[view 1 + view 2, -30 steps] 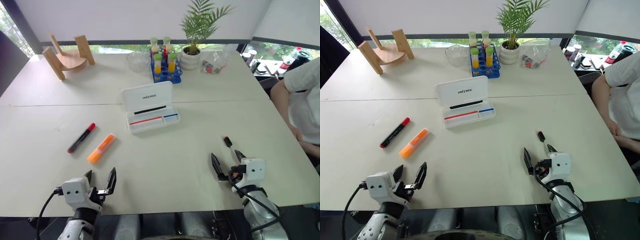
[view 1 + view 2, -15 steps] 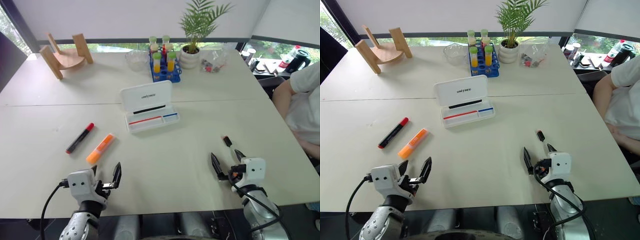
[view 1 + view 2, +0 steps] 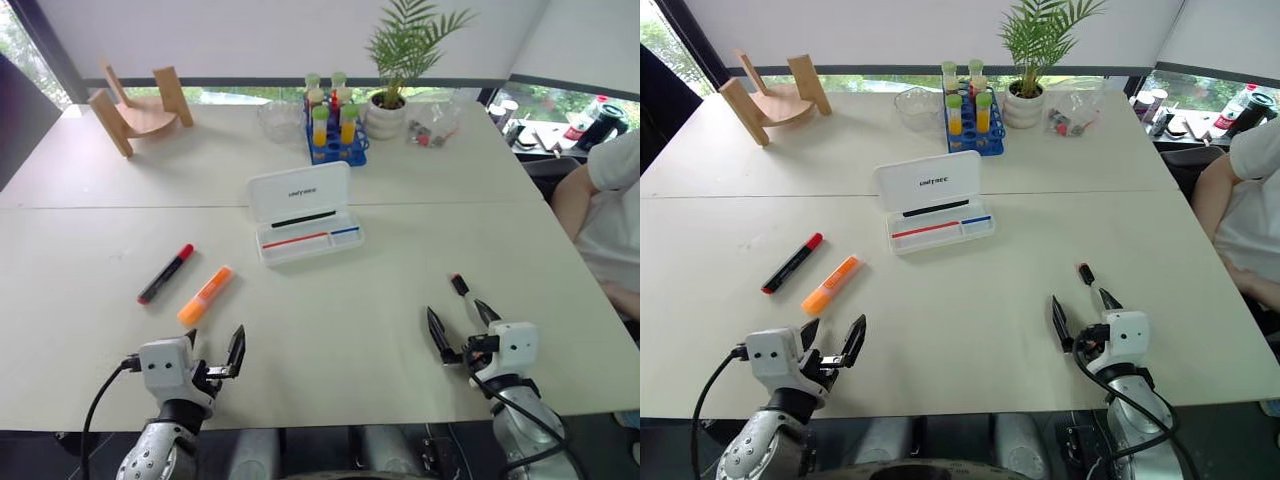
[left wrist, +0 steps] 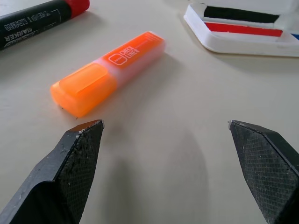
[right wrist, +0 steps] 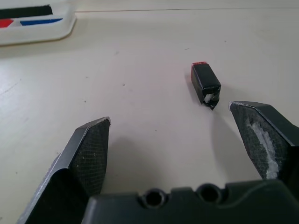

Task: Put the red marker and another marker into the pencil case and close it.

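The red marker (image 3: 165, 273), black with a red cap, lies on the left part of the table. Beside it lies another marker, an orange highlighter (image 3: 205, 295) (image 4: 108, 72). The white pencil case (image 3: 305, 212) sits open at the table's middle, lid raised, red and blue stripes inside. My left gripper (image 3: 213, 350) is open near the front edge, just short of the orange highlighter, with nothing between its fingers. Near the front right, my right gripper (image 3: 458, 328) stands open and empty too.
A short dark marker with a reddish tip (image 3: 458, 284) (image 5: 205, 82) lies just ahead of the right gripper. At the back stand a blue rack of tubes (image 3: 332, 130), a potted plant (image 3: 387, 108), a glass bowl (image 3: 278, 120) and a wooden stand (image 3: 138, 108). A person sits at the right edge (image 3: 612, 190).
My left gripper has moved a little, the right hardly at all, and neither has changed its opening; both stay open. The whole picture has shifted a little with the camera.
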